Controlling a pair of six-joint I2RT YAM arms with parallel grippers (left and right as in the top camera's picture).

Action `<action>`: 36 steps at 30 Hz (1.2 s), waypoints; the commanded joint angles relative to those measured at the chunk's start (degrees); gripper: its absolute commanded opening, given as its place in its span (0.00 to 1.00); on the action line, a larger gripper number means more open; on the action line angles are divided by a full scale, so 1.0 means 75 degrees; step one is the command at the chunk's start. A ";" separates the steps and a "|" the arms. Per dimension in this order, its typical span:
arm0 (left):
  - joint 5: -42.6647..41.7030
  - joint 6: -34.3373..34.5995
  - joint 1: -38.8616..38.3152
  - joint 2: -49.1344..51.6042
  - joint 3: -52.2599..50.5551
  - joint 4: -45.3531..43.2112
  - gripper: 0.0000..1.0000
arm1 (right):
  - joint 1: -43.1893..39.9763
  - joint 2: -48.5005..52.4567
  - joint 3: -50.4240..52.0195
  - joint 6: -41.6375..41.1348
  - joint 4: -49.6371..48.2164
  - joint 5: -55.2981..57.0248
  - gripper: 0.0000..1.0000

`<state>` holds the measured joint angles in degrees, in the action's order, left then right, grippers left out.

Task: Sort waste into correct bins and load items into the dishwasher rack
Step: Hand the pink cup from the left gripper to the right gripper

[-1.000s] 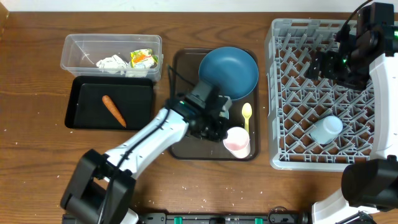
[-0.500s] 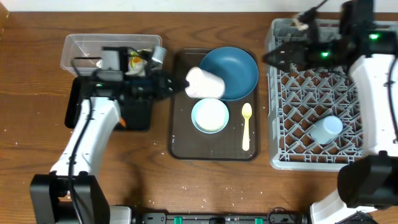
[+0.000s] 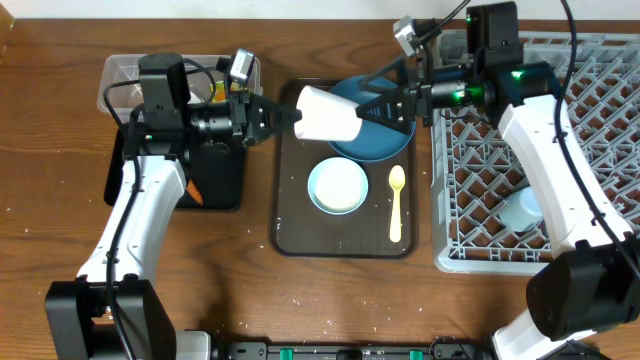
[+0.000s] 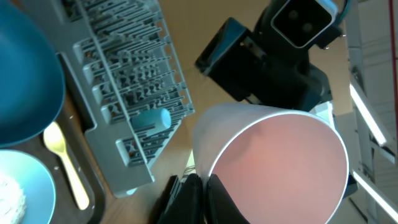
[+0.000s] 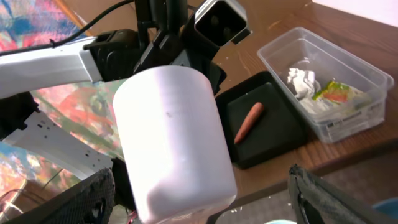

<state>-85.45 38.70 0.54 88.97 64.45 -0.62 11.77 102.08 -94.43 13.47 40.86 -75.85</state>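
My left gripper (image 3: 285,115) is shut on the rim of the pink cup (image 3: 325,113) and holds it sideways in the air over the dark-blue plate (image 3: 385,140). My right gripper (image 3: 385,105) is open, its fingers (image 5: 205,199) either side of the cup's base (image 5: 174,143) without touching. The left wrist view looks into the cup's mouth (image 4: 280,162). The pale blue bowl (image 3: 338,186) holds rice, and the yellow spoon (image 3: 397,200) lies beside it. A blue cup (image 3: 522,210) lies in the grey rack (image 3: 480,230).
The bowl, spoon and plate sit on a dark brown serving tray (image 3: 300,235). The clear tub (image 5: 348,81) holds napkins (image 5: 305,81) and a wrapper (image 5: 336,93). The black tray (image 5: 273,143) holds the carrot (image 5: 249,122). Rice grains dot the table's front.
My left gripper lifted the pink cup off the serving tray and turned it sideways. My right arm swung left from the rack to the cup's base.
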 commanded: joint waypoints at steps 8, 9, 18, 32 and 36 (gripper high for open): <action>-0.0341 0.1839 0.0003 -0.0090 0.0160 -0.1725 0.06 | 0.0391 -0.0096 0.0050 0.0128 -0.0082 -0.0184 0.87; -0.0338 0.1862 0.0003 -0.0090 0.0160 -0.1775 0.06 | 0.0437 -0.0096 0.0050 0.0128 -0.0119 -0.0271 0.87; -0.0321 0.1853 -0.0099 -0.0090 0.0160 -0.1772 0.06 | 0.0731 -0.0096 0.0050 0.0032 -0.0857 -0.0755 0.79; -0.0119 0.1760 -0.0102 -0.0090 0.0160 -0.1821 0.11 | 0.0618 -0.0096 0.0050 -0.0032 -0.0796 -0.0717 0.51; -0.0119 0.1498 -0.0102 -0.0090 0.0160 -0.1821 0.16 | 0.0274 -0.0128 0.0050 -0.0819 -0.0775 -0.0044 0.50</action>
<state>-86.61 52.05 -0.16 88.97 64.47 -13.96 16.05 102.08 -94.26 11.64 34.89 -78.76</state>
